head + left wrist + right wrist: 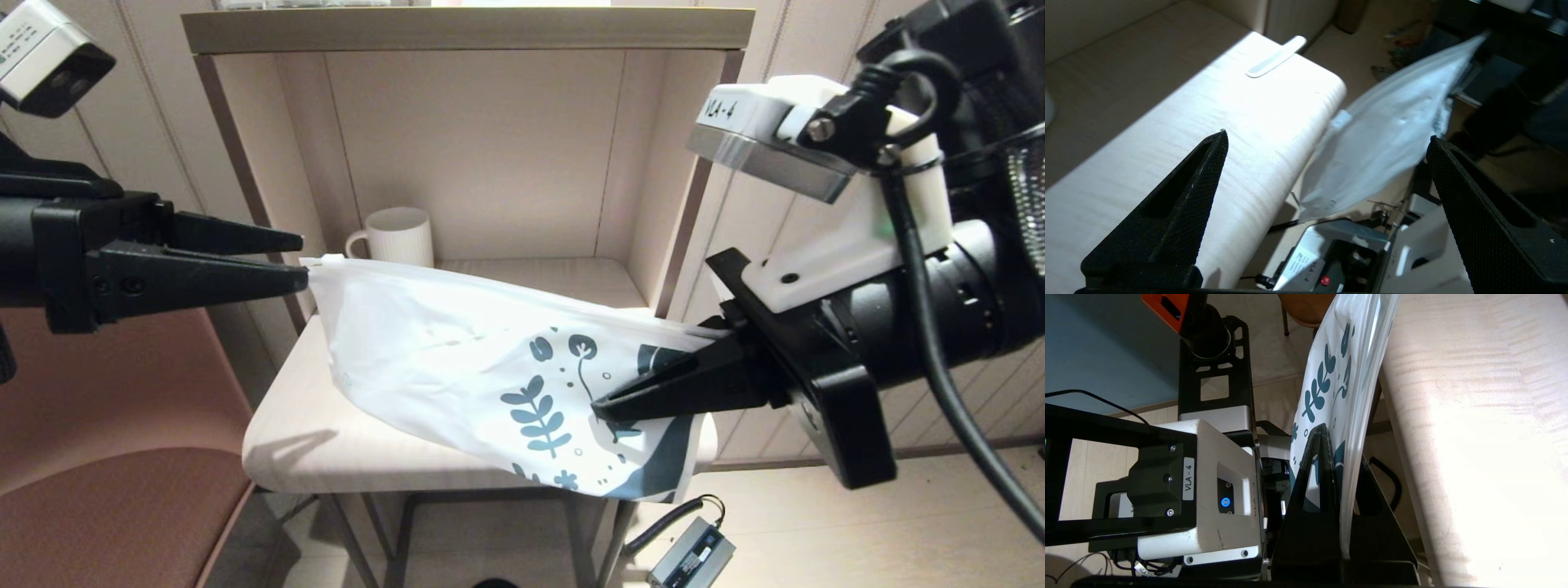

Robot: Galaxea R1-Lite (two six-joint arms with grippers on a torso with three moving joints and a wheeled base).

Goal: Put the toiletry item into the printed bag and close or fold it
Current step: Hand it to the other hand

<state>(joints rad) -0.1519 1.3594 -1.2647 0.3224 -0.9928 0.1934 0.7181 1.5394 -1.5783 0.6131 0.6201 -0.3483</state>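
Head view, left to right. Left gripper (304, 260): fingers spread, empty, beside printed bag's (457, 359) mouth corner. Comb (1276, 62): on table (326, 441), not bagged. Right gripper (600, 406): clamped on bag's printed end. Advice: keep bag taut, fetch comb by handle.

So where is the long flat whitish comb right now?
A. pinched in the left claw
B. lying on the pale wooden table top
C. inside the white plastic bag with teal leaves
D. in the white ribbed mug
B: the left wrist view shows the long flat off-white comb lying bare near the edge of the pale wooden table, while the white leaf-printed plastic bag hangs from the shut right claw and the left claw is open and empty.
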